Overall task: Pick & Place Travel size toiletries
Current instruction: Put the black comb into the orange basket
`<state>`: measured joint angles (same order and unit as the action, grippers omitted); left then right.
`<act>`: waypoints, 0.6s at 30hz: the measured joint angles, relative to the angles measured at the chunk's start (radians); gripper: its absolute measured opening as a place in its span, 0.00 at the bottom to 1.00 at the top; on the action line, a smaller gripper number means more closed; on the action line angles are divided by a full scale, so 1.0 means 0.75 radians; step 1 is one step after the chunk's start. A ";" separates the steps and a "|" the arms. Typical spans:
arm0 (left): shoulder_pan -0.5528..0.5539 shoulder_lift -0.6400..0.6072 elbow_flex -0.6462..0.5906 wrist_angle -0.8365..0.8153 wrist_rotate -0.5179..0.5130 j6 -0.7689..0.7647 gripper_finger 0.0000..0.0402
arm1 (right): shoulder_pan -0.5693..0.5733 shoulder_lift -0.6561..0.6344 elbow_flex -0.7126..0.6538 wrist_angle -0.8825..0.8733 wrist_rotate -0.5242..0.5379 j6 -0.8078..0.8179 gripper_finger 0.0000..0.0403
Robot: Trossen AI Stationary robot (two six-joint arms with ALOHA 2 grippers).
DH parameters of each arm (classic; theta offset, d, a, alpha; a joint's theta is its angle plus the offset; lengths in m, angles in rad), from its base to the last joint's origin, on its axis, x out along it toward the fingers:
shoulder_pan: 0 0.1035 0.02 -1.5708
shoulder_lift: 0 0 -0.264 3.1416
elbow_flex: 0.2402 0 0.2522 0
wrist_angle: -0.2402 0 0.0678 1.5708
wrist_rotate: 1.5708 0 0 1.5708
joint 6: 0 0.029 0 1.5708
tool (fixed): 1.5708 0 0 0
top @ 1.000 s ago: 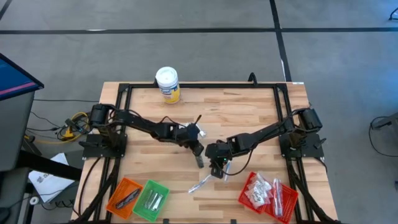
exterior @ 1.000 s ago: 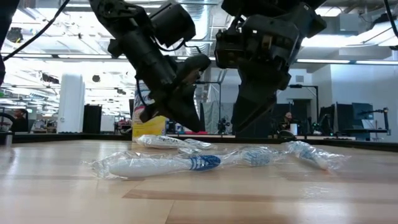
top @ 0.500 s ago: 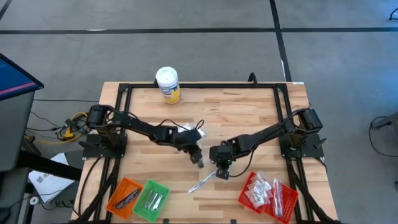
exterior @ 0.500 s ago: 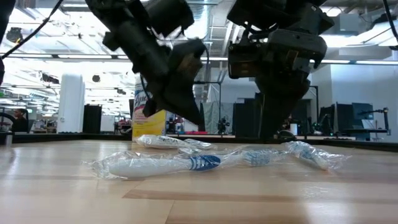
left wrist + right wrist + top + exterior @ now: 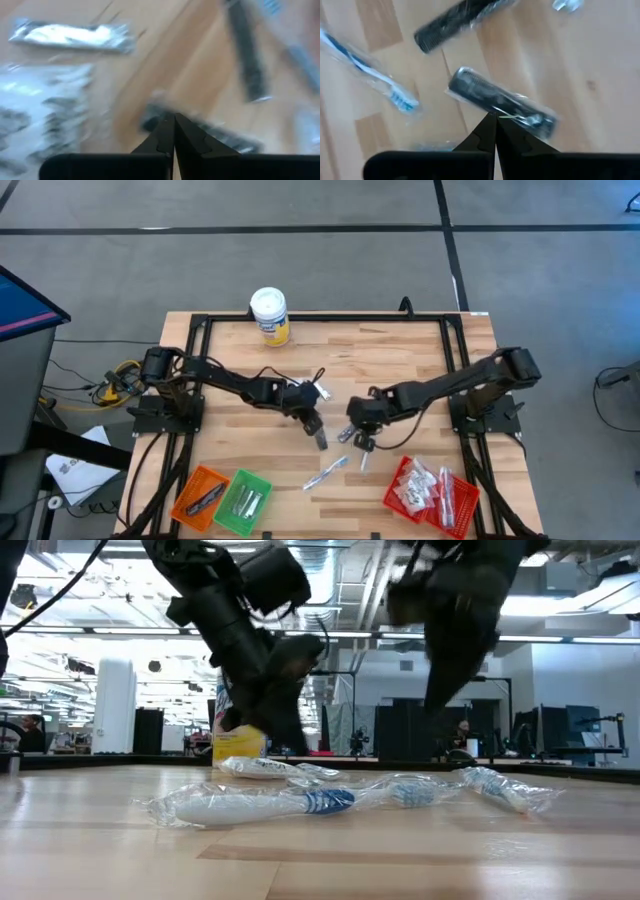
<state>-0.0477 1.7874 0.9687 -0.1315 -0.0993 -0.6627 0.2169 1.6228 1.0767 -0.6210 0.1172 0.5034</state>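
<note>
Right gripper [image 5: 362, 442], centre frame: fingers together and empty above dark comb [image 5: 502, 103], presumably for red basket [image 5: 432, 492] lower right; left gripper [image 5: 318, 438] shut, empty.

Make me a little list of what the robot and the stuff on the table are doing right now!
left gripper: shut, over the table's middle, above a dark comb
right gripper: shut and empty, above a dark comb
wrapped toothbrush: lying on the table
red basket: holds white sachets
orange basket: holds a dark item
green basket: holds silvery items
yellow canister: standing at the far edge
</note>
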 joint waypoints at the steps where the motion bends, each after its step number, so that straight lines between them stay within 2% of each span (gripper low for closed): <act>1: -0.002 0.000 0.000 -0.028 -0.002 0.012 0.00 | 0.008 -0.038 0.000 -0.022 0.036 0.010 0.00; 3: -0.009 0.000 0.000 -0.034 0.003 0.038 0.00 | 0.024 -0.115 -0.001 -0.054 0.084 0.024 0.00; 11: 0.043 0.000 -0.046 -0.021 -0.037 0.038 0.00 | 0.034 -0.340 -0.002 0.098 0.091 0.061 0.00; 18: 0.060 0.000 -0.102 -0.002 -0.011 0.028 0.00 | 0.020 -0.377 -0.001 0.176 0.090 0.065 0.00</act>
<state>-0.0029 1.7874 0.8925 -0.1333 -0.1076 -0.6415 0.2321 1.3403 1.0760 -0.4893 0.1849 0.5521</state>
